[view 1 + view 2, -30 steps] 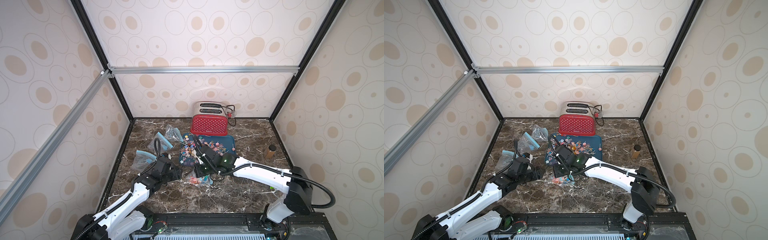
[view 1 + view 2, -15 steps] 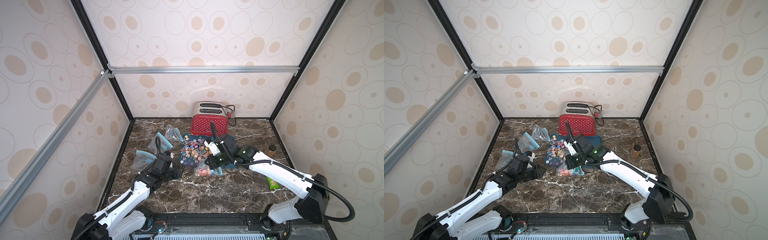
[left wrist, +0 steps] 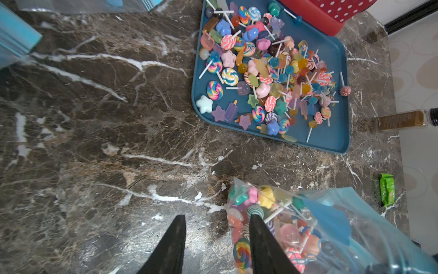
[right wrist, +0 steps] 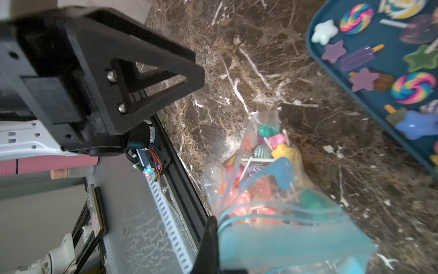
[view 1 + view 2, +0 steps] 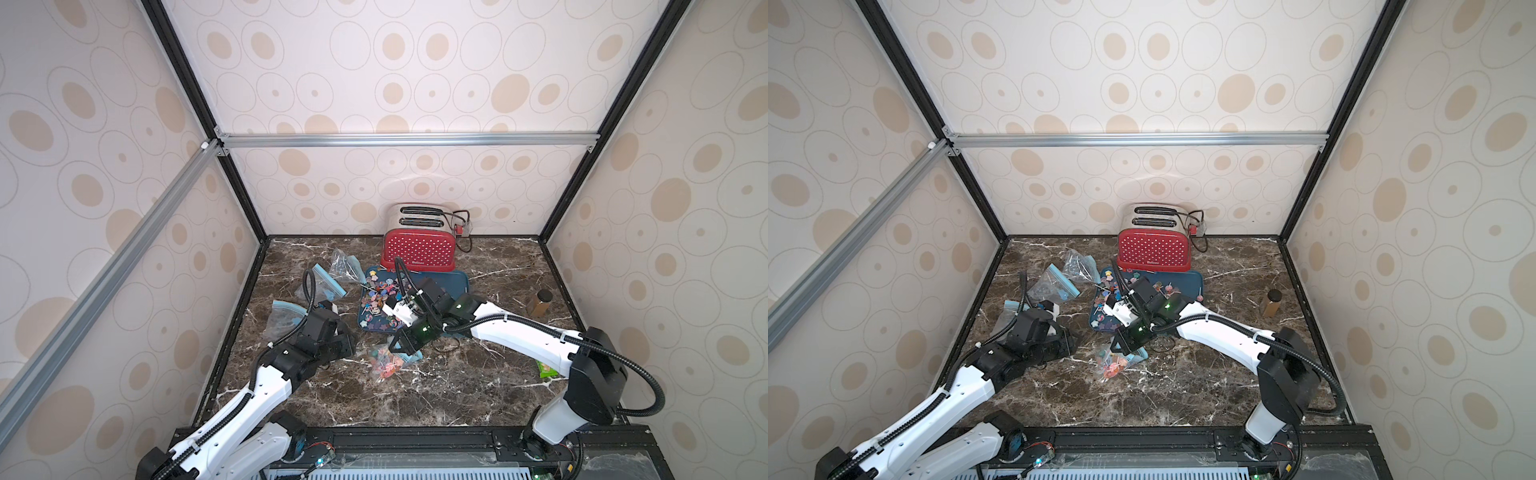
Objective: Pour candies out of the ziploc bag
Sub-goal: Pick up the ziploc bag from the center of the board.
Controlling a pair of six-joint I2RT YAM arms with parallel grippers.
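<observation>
Left wrist, left fingers [image 3: 170, 244]: apart, bare tabletop [image 3: 94, 142] between them; one tip overlaps the ziploc bag [image 3: 331, 227] edge, can't tell if touching.
Left wrist, candies [image 3: 265, 197]: inside bag; more heaped on blue tray [image 3: 341, 147].
Right wrist, right fingers [image 4: 209, 242]: clamped together on bag's blue zip end.
Top views, bag: mid-tabletop, just before tray's front edge.
Top views, surroundings: toaster [image 5: 417, 249] at back edge; empty bags [image 5: 282, 316] toward left edge.

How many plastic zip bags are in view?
4. Three empty-looking bags lie left of the blue tray: far bag, middle bag, near bag by the left arm. The candy bag is pinched by the right gripper. Stacked ones could be hidden.
</observation>
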